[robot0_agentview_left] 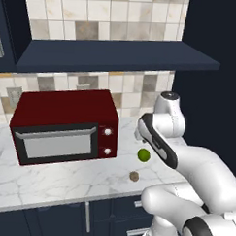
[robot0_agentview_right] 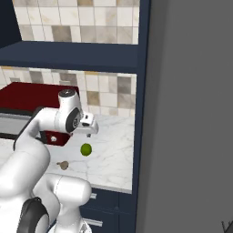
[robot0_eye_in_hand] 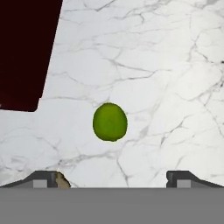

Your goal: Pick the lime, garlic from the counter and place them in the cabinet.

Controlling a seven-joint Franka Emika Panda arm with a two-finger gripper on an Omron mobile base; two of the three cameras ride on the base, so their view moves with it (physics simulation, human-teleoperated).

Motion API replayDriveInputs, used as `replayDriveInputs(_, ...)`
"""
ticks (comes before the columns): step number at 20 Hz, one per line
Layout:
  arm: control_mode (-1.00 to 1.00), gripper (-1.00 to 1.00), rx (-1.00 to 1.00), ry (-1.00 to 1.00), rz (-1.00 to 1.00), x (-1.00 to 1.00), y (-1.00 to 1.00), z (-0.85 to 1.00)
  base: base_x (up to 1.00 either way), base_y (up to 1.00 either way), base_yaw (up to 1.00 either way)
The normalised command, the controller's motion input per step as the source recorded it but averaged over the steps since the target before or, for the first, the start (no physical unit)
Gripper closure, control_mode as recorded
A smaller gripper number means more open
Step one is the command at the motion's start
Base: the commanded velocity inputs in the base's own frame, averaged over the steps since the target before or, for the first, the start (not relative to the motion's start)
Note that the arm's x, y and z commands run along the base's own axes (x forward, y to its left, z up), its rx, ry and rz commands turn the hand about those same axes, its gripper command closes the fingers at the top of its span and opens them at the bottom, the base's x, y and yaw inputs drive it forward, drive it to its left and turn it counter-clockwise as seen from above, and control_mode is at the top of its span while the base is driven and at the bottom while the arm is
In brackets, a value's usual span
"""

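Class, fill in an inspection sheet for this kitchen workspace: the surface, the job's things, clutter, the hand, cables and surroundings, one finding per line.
Surface: marble counter, pale edge, over dark navy drawers.
Job's things: lime lies on the counter right of the microwave; garlic lies apart from it, nearer the front edge; neither is in the cabinet yet, whose shelf board shows nothing on it.
Clutter: nothing seen.
Hand: hand hovers above the lime, fingers spread wide, holding nothing.
Cables: nothing seen.
Surroundings: red microwave with door shut and two knobs; tiled wall with an outlet; tall dark panel at the right.
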Motion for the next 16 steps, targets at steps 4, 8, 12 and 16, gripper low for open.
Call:
replayDriveInputs(4, -1.0, -1.0, 0.0, 0.0, 0.0, 0.3, 0.0, -0.24, 0.0, 0.0, 0.0)
replayDriveInputs(8, -1.0, -1.0, 0.0, 0.02, 0.0, 0.25, 0.0, -0.26, 0.0, 0.0, 0.0)
replayDriveInputs(12, -1.0, -1.0, 0.0, 0.01, 0.0, 0.1, 0.0, -0.3, 0.0, 0.0, 0.0)
replayDriveInputs(16, -1.0, -1.0, 0.0, 0.02, 0.0, 0.0, 0.0, -0.33, 0.0, 0.0, 0.0)
